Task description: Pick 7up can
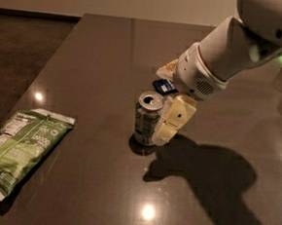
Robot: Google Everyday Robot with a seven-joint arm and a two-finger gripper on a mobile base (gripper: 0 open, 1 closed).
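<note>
Dark, glossy tabletop [87, 56] fills the view, with lamp glints on it and a dim floor beyond its far edge. On it the 7up can [147, 119] stands upright, silver top and pull tab showing, right against the gripper [162, 101], on the side facing away from the arm [218, 57]. The gripper is spread wide and holds nothing. Its near finger [175, 118] slants down beside the can's wall and seems to touch it, while the far finger [167, 67] sits behind the can and apart from it. Whether the can is truly between the two fingers I cannot tell. I judge the can light and thin-walled, with a smooth printed skin that could slip, stiff enough for a moderate squeeze but likely to dent under a hard one. Being tall and narrow, it could tip at a sideways nudge from that near finger. The best hold looks to be across the middle of the body, pads on opposite sides, well under the rim. A flat blue wrapper [164, 86] lies beneath the gripper between its fingers, just behind the can. A green chip bag [21, 149] lies well apart from the gripper, far beyond the can on the side away from the arm.
</note>
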